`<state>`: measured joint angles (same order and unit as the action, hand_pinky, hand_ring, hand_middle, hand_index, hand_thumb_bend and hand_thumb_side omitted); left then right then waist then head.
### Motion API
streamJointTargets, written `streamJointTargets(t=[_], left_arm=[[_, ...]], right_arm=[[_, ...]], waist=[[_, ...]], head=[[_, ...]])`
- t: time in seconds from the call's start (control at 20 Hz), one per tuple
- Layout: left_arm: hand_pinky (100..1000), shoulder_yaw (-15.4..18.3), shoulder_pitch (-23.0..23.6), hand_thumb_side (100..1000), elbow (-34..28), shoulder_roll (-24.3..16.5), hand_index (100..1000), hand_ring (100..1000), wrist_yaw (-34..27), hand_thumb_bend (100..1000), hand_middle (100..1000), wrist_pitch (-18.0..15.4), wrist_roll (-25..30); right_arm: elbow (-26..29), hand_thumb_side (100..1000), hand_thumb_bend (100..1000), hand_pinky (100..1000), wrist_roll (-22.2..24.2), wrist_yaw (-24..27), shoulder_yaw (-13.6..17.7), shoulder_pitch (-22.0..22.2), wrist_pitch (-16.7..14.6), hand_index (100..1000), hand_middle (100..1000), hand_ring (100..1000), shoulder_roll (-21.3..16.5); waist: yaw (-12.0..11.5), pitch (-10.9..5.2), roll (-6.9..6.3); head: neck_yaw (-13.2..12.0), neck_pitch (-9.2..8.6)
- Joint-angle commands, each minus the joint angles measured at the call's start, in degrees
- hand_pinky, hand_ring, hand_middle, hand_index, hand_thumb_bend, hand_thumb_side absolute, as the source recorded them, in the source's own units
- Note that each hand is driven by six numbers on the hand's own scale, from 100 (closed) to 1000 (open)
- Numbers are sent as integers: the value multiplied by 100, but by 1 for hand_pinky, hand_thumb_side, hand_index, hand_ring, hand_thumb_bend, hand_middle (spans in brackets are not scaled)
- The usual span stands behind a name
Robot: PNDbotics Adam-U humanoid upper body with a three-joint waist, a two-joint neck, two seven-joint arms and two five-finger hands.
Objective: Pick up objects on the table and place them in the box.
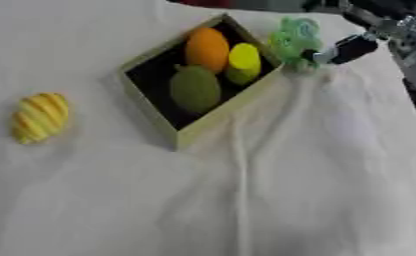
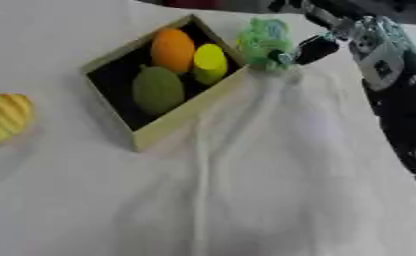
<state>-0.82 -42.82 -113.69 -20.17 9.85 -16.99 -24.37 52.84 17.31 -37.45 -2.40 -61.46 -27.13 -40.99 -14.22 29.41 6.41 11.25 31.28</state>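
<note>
Box [image 1: 150, 107] rim beside pale green object [image 1: 295, 41], right hand [image 2: 312, 49] beside it with grip unclear, yellow object [image 1: 40, 117] well apart left

A staged test table: wrinkled white cloth [image 1: 273, 190], toy fruit box [image 1: 203, 122].

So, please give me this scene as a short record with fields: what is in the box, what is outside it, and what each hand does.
surface: white cloth, wrinkled
box: open cardboard box, dark inside
in box: orange fruit; yellow fruit; dark green fruit
outside box: yellow striped object, left of the box; light green object, beside the box's right corner
right hand: right hand at the light green object; grip unclear
left hand: not in view
</note>
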Motion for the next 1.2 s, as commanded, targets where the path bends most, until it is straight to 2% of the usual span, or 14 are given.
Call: streamJointTargets(t=[0.05, 0.2, 0.55, 0.6, 0.75, 0.8, 0.85, 0.9, 1.2], left_arm=[[704, 30, -129, 440, -91, -86, 846, 747, -18, 439, 745, -19, 15], [704, 22, -143, 442, -91, -85, 846, 747, -28, 437, 745, -19, 28], [703, 14, -147, 443, -91, -93, 846, 747, -42, 437, 744, -14, 45], [703, 13, -149, 443, -91, -92, 846, 746, -44, 436, 744, -14, 46], [702, 9, -141, 444, -91, -89, 846, 746, -50, 436, 744, -10, 53], [702, 10, -131, 444, -91, -89, 846, 746, -51, 435, 744, -7, 53], [702, 10, -122, 444, -91, -91, 846, 746, -51, 435, 744, -5, 53], [702, 11, -106, 444, -91, -96, 846, 746, -51, 435, 744, -1, 54], [703, 10, 7, 444, -91, -142, 846, 746, -37, 436, 744, 28, 62]], right_arm=[[-164, 288, 451, 907, -10, -212, 132, -172, 146, 884, 817, 966, -76], [-303, 275, 452, 905, -61, -420, 173, -197, 177, 884, 814, 964, -25], [-412, 212, 428, 896, 6, -728, 103, -222, 10, 876, 799, 953, 62], [-424, 213, 398, 893, -1, -775, 97, -227, 10, 868, 791, 950, 77], [-435, 205, 214, 883, -121, -829, 103, -232, 48, 797, 705, 924, 119], [-419, 200, 177, 883, -176, -789, 112, -233, 67, 783, 684, 919, 128], [-399, 200, 177, 883, -212, -735, 114, -231, 83, 783, 684, 919, 128], [-366, 186, 100, 879, -237, -672, 118, -235, 93, 743, 629, 904, 118], [-80, 181, 100, 872, -64, -173, 71, -219, 78, 713, 593, 880, -49]], waist=[[-29, -119, -5], [-56, -98, 17], [-74, -77, 23], [-80, -74, 25], [-86, -80, 26], [-82, -89, 25], [-77, -96, 26], [-65, -113, 27], [41, -242, 29]], head=[[61, -157], [88, -128], [147, -38], [151, -35], [155, -4], [153, 18], [151, 35], [146, 69], [75, 226]])
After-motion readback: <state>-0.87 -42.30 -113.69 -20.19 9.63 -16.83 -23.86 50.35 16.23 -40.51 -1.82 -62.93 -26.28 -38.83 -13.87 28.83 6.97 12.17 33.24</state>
